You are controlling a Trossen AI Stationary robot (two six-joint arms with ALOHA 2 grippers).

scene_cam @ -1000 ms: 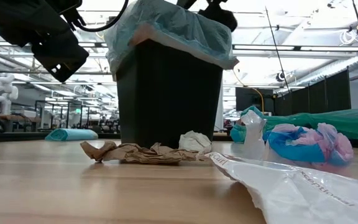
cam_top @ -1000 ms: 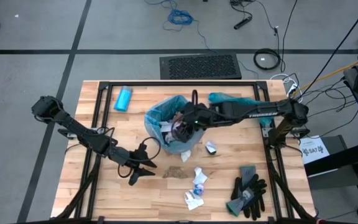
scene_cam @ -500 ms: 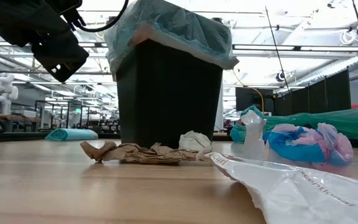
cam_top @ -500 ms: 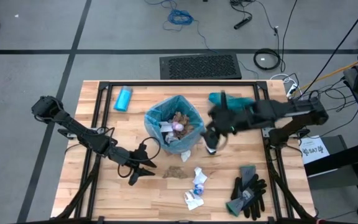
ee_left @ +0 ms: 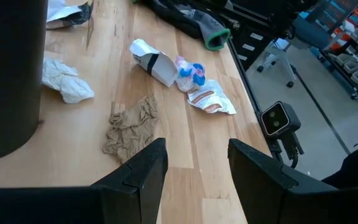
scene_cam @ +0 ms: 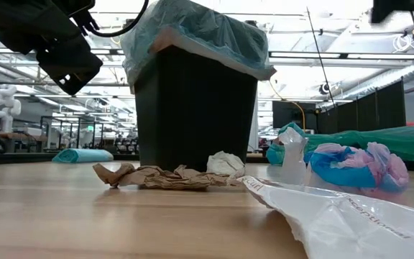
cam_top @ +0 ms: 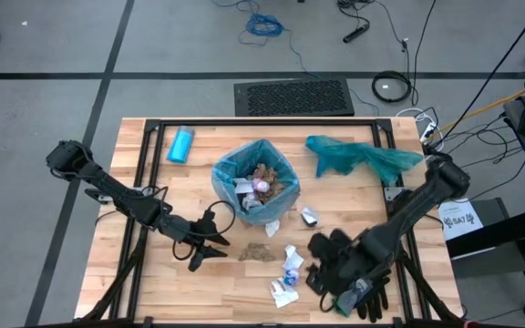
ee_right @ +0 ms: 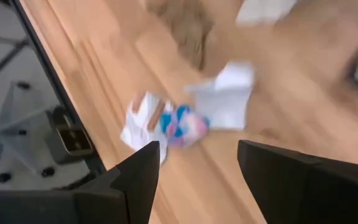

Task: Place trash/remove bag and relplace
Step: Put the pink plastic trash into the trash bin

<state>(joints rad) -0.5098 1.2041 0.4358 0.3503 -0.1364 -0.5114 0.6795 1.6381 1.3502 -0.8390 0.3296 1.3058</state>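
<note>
A black bin (scene_cam: 196,108) lined with the pale blue bag (cam_top: 255,187) stands mid-table, with trash inside it. More trash lies on the table in front of it: a brown paper wad (cam_top: 261,252), white wrappers (cam_top: 293,258) and a colourful bit (ee_right: 179,124). My right gripper (cam_top: 322,269) hangs open above these scraps, next to the gloves, touching nothing. To the near left of the bin my left gripper (cam_top: 199,255) waits open, pointing at the brown wad (ee_left: 129,127).
Black-and-grey gloves (cam_top: 367,282) lie at the near right, under my right arm. A teal-green bag (cam_top: 358,157) lies at the far right and a light-blue roll of bags at the far left. A silvery wrapper (cam_top: 309,217) sits right of the bin.
My right gripper has swung from above the bin toward the table's near right, sinking over the scraps beside the gloves and tipping further downward. The bin, the bag and the scraps on the table have stayed put.
</note>
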